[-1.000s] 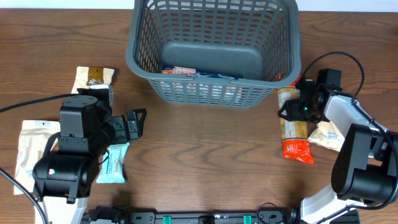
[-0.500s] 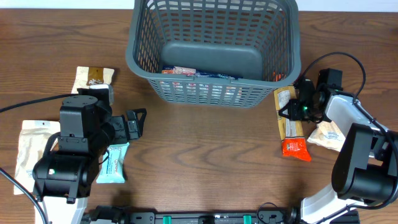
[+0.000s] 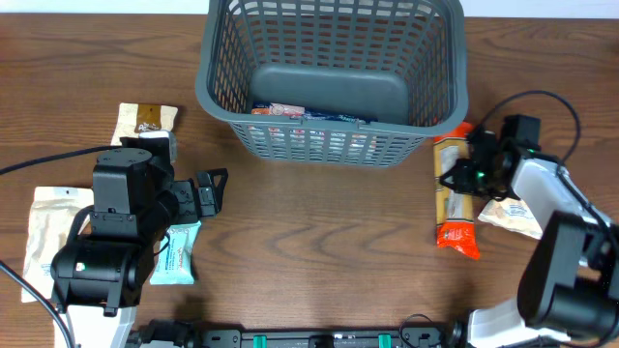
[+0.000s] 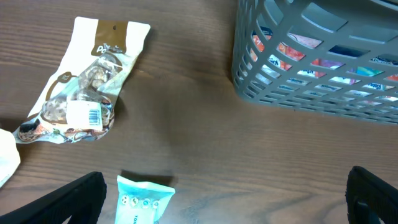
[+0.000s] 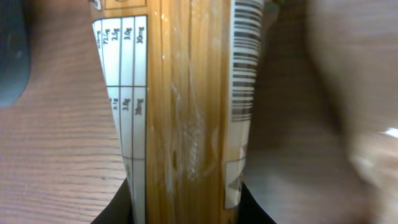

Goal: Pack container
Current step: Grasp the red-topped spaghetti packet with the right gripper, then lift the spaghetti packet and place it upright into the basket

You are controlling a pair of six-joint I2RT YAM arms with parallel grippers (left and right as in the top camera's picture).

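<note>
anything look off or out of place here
Nothing looks spilled or damaged. The long pasta packet, held by the right gripper, is slightly askew beside the container; a teal packet sits by the open left gripper. These are loose packets not yet packed, nothing odd.

Wooden table [image 3: 319, 242], pasta pack [image 3: 453, 208], teal wrapper [image 3: 177, 256], clear snack pouch [image 3: 145, 119], white pouch [image 3: 44, 232]
</note>
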